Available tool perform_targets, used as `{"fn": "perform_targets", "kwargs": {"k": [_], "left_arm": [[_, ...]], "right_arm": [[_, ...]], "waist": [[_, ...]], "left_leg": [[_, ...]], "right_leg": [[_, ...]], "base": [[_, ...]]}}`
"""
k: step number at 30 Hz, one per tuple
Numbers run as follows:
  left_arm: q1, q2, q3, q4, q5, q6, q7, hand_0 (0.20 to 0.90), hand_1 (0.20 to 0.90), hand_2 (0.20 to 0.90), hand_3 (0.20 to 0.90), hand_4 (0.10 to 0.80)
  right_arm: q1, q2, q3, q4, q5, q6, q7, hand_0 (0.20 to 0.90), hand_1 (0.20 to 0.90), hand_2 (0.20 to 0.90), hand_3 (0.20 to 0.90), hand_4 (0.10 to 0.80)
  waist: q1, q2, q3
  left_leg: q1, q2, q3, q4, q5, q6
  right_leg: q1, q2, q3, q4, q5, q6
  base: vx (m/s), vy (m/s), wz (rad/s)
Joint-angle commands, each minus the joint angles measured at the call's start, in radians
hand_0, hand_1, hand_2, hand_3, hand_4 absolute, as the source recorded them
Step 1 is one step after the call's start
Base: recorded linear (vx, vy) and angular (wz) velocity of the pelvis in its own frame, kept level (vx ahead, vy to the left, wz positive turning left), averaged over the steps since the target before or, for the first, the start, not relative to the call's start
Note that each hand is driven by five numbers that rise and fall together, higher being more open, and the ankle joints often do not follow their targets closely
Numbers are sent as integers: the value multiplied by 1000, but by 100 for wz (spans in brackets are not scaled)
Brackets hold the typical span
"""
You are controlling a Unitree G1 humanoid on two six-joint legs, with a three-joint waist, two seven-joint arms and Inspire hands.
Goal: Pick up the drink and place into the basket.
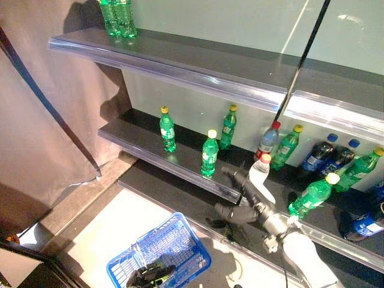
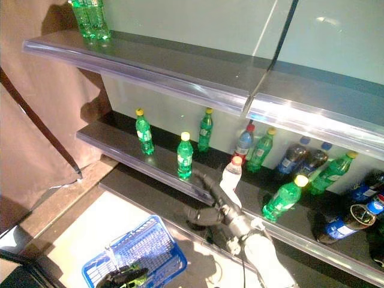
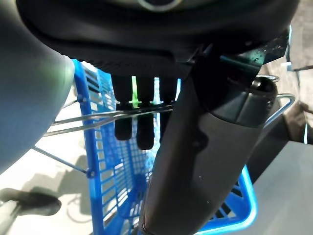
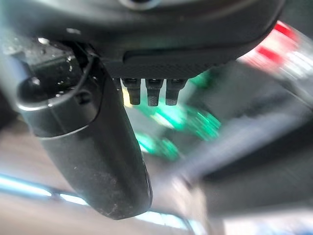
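Green bottles with yellow caps stand on the middle shelf (image 1: 138,144). The nearest one (image 1: 209,154) is at the shelf's front edge. My right hand (image 1: 247,201) is open and empty, low in front of that shelf. Its fingers (image 1: 231,175) point nearly level toward the shelf edge below the bottle and stop just right of its base, apart from it. In the right wrist view the fingers (image 4: 149,93) are straight, with blurred green bottles (image 4: 171,120) past them. My left hand (image 1: 150,276) is shut on the wire handles (image 3: 98,117) of the blue basket (image 1: 174,240), which hangs low at the left.
A pale bottle with a red cap (image 1: 261,173) stands just behind my right hand. More green bottles (image 1: 312,195) and dark blue-capped bottles (image 1: 324,155) crowd the shelf's right part. Green bottles (image 1: 117,18) stand on the upper shelf. A brown curtain (image 1: 36,120) hangs at the left.
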State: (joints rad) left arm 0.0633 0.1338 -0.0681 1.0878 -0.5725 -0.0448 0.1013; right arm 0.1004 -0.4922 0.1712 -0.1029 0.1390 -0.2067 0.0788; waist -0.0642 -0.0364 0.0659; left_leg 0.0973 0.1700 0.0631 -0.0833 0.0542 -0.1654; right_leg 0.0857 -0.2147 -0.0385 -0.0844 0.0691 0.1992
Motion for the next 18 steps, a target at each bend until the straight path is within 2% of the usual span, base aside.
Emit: {"fn": "perform_targets", "kwargs": {"k": [1, 5, 8, 10, 12, 18], "left_arm": [[34, 38, 5, 2, 72, -48, 22, 300, 300, 300, 200, 100], [29, 26, 27, 33, 88, -52, 29, 300, 300, 300, 200, 100], [27, 23, 39, 56, 94, -56, 30, 300, 300, 300, 200, 100], [26, 22, 40, 61, 95, -58, 31, 300, 300, 300, 200, 100], [25, 20, 43, 66, 100, -56, 31, 300, 300, 300, 200, 100], [28, 26, 48, 66, 112, -46, 34, 300, 300, 300, 200, 100]], "right_arm": [[-111, -15, -141, -141, 82, -198, -124, 900, 900, 900, 900, 800], [-104, 4, -234, -144, 20, -262, -325, 900, 900, 900, 900, 800], [-99, 15, -271, -122, 0, -256, -445, 900, 900, 900, 900, 800], [-99, 20, -281, -113, -2, -252, -483, 900, 900, 900, 900, 800], [-97, 32, -305, -88, -51, -214, -578, 900, 900, 900, 900, 800], [-72, 41, -317, -27, -35, -109, -616, 900, 900, 900, 900, 800]], "waist": [[-6, -18, -9], [-16, -15, -28], [-23, -11, -37], [-24, -10, -39], [-27, -7, -44], [-33, -3, -47]], "left_leg": [[12, -53, 90, 68, -56, 117], [25, -41, 104, 57, -57, 111], [32, -34, 111, 52, -55, 107], [34, -32, 113, 51, -55, 105], [36, -30, 116, 51, -54, 102], [38, -32, 119, 47, -52, 101]], "right_leg": [[-10, 53, -24, 40, 8, -83], [-3, 62, -19, 31, 4, -88], [0, 67, -17, 27, 2, -91], [2, 68, -17, 25, 2, -92], [4, 70, -16, 21, 3, -95], [5, 69, -16, 15, 8, -94]], "base": [[3, -40, -14], [9, -40, -8], [10, -22, -5], [10, -15, -7], [9, -20, -16], [2, -4, -3]]}}
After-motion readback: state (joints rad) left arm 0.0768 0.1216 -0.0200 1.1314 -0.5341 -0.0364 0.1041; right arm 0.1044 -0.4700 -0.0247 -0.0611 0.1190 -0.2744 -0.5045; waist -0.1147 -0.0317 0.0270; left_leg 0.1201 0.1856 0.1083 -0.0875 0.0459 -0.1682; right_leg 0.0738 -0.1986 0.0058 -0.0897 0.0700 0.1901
